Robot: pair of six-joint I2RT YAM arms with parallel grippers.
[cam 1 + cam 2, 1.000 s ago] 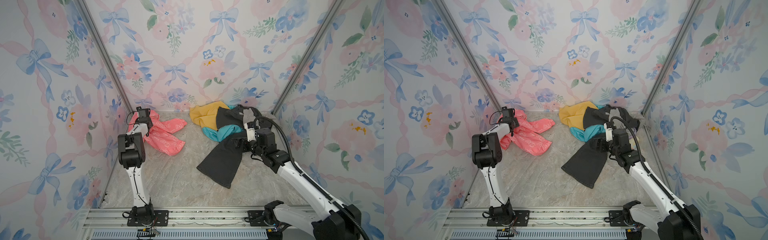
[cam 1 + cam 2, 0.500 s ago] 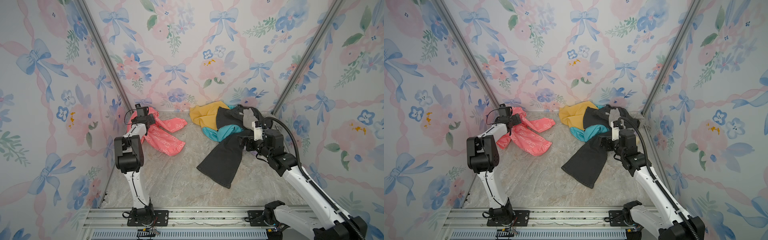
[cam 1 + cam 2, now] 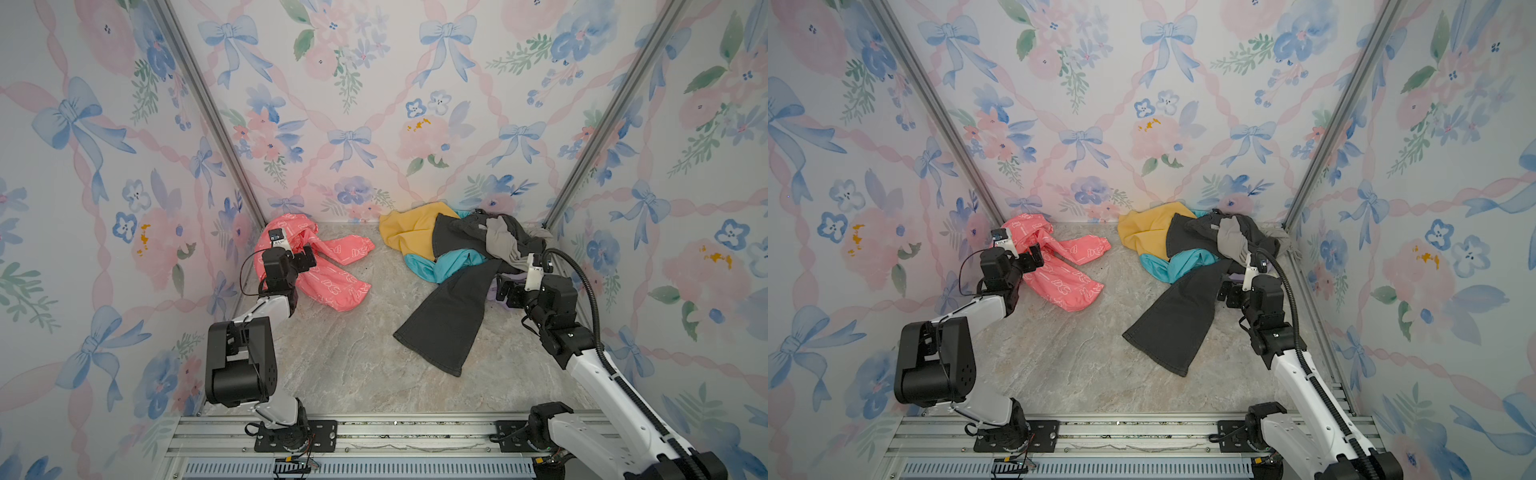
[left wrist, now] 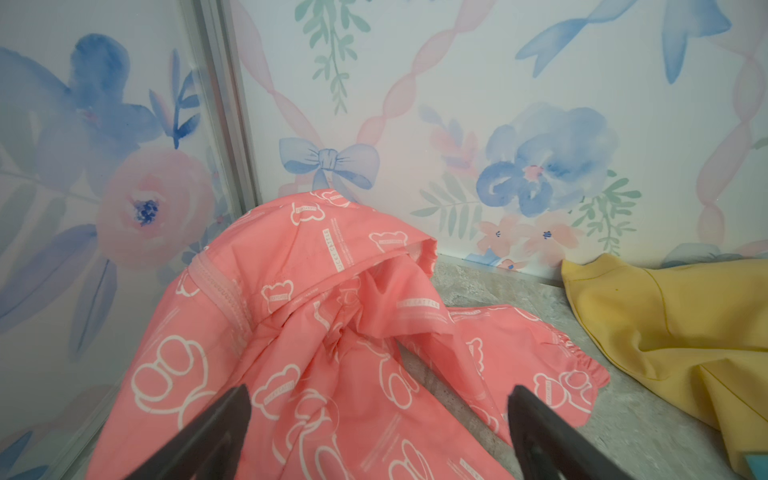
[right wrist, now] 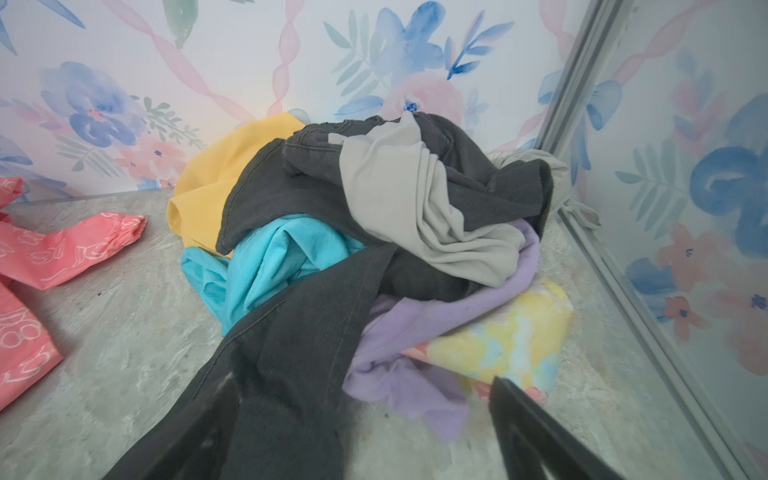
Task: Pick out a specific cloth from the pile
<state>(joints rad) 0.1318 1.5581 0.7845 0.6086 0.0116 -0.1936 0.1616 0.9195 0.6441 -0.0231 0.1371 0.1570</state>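
Top views: left claw point(image 3: 305, 257) has let go; cloth point(image 3: 332, 278) lies at the worktop's point(image 3: 353, 353) ten o'clock, apart from the pile point(image 3: 457, 249) at two. Left wrist: jaws spread over cloth. Right wrist: right claw point(image 5: 363, 380) also released, empty. Picking looks unfinished.

Walls point(image 3: 374, 62) are papered in pastel bows and flowers; a grey marbled floor point(image 3: 353, 365) is noted lower centre.
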